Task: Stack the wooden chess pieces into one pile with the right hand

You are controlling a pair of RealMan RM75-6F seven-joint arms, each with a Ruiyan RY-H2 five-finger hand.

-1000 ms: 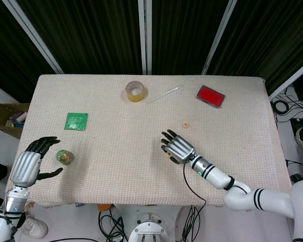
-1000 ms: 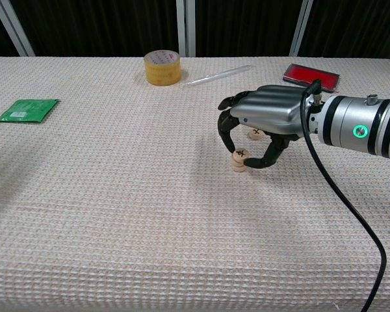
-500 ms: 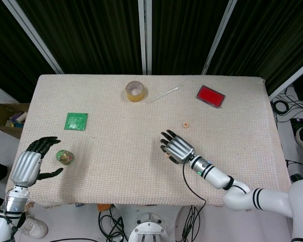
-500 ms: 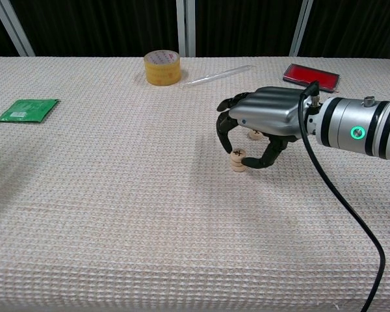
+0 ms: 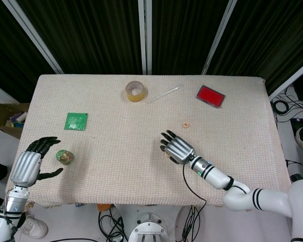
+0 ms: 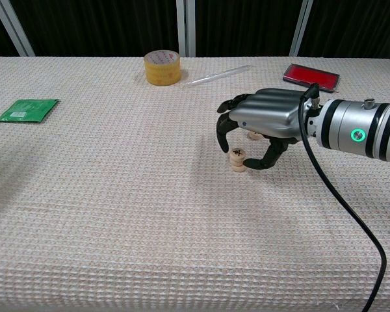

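Observation:
A short stack of round wooden chess pieces [image 6: 237, 160] stands on the cloth at centre right. My right hand [image 6: 263, 122] arches over it, the thumb beside the stack and the other fingers a little apart from it, gripping nothing. In the head view the right hand [image 5: 175, 148] hides the stack. One more wooden piece [image 5: 186, 124] lies alone just beyond the hand; in the chest view the hand hides this piece, and another peeks out behind the fingers. My left hand [image 5: 30, 164] is held open above the table's near left corner.
A yellow tape roll [image 5: 135, 91] and a clear thin tube [image 5: 164, 94] lie at the back middle. A red box [image 5: 210, 96] sits back right and a green card [image 5: 76, 121] left. A green ball [image 5: 65, 157] lies by the left hand.
The right hand has stayed in place and its fingers have spread away from the top piece, which stays on the stack. The left hand has not moved.

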